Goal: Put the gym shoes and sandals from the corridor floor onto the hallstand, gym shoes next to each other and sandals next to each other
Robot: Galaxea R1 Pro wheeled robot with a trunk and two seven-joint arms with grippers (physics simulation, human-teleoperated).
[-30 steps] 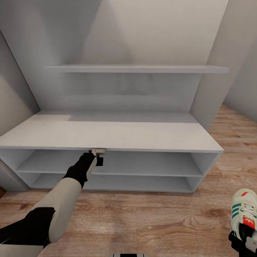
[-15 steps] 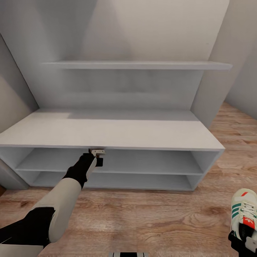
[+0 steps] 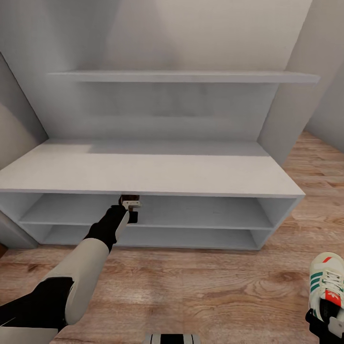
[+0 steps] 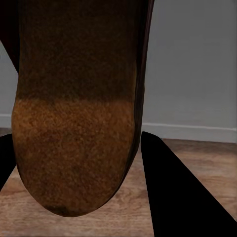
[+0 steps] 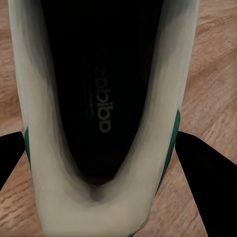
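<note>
While held, sandal point(image 4: 74, 113) between left pincer point(image 3: 130, 208) fingers point(image 4: 177, 197), below hallstand point(image 3: 148, 172) top

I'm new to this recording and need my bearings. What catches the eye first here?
The wide pale hallstand spans the head view, with a wall shelf above it. The left gripper reaches to its front edge, clamped on a brown sandal. At the lower right, the right gripper holds a white, green-striped gym shoe above the wood floor.
</note>
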